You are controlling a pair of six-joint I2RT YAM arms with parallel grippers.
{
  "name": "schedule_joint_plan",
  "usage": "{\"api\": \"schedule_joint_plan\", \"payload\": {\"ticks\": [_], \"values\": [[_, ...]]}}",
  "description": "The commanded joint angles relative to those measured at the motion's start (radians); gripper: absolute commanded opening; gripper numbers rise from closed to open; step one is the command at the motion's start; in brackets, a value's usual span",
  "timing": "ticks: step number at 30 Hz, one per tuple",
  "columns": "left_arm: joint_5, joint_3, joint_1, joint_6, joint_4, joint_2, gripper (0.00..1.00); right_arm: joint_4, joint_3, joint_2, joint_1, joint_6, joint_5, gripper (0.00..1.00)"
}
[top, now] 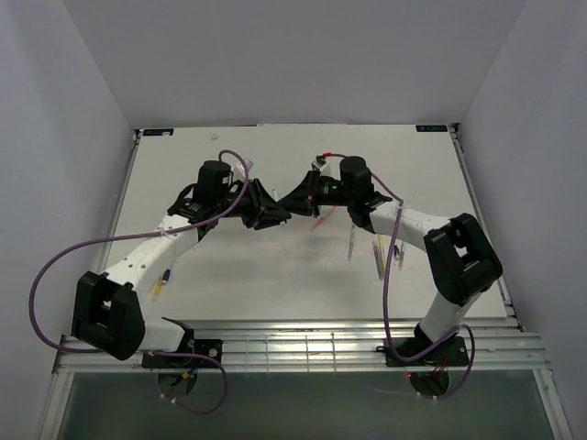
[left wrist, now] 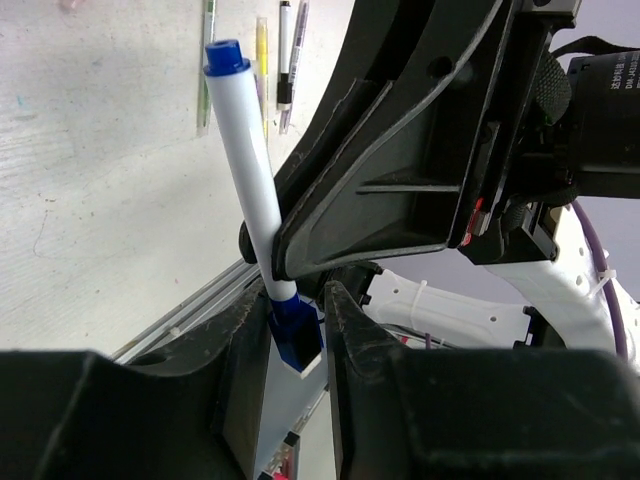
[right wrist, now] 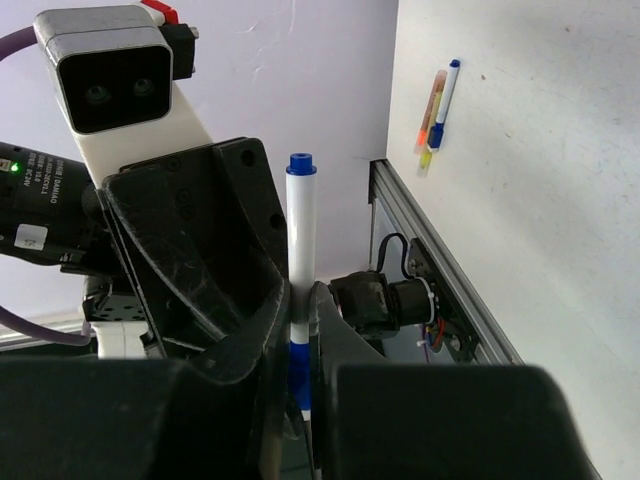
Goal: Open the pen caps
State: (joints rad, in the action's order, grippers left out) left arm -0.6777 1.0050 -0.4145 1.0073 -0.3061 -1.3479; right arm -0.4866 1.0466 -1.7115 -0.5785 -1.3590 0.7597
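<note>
Left fingers (left wrist: 240,375) meet right fingers (right wrist: 345,345), gripping pen (left wrist: 245,170).

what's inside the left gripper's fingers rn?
The blue cap of a white pen, pinched by the left gripper. The right gripper clamps the barrel above. The cap's lower end is covered.

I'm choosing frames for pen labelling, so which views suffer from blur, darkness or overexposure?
Left wrist: blue-white pen sharp, left gripper's fingers dark and soft. Right wrist: pen crisp, right gripper's fingers a black blur, table nearly washed out. Top external: evenly lit, loose pens too small for detail.
</note>
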Motion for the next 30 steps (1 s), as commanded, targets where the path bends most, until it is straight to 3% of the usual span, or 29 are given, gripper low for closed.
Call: {"api": "schedule_joint_plan", "payload": {"ticks": [1, 9, 13, 21, 30], "values": [[-0.017, 0.006, -0.004, 0.001, 0.024, 0.044, 0.37, -0.115, -0.019, 0.033, -0.017, -0.061, -0.01, 0.08], [-0.034, -0.006, -0.004, 0.001, 0.009, 0.064, 0.2, -0.191, -0.079, 0.033, -0.027, -0.117, -0.028, 0.08], [-0.031, 0.007, -0.004, -0.012, -0.033, 0.066, 0.0, -0.196, -0.094, 0.032, -0.027, -0.112, -0.02, 0.08], [-0.046, -0.014, -0.004, -0.01, -0.047, 0.082, 0.0, -0.172, -0.089, 0.012, -0.023, -0.074, -0.033, 0.08], [-0.095, -0.074, -0.004, -0.012, -0.036, 0.115, 0.0, -0.124, 0.048, -0.089, 0.002, -0.043, -0.082, 0.08]]}}
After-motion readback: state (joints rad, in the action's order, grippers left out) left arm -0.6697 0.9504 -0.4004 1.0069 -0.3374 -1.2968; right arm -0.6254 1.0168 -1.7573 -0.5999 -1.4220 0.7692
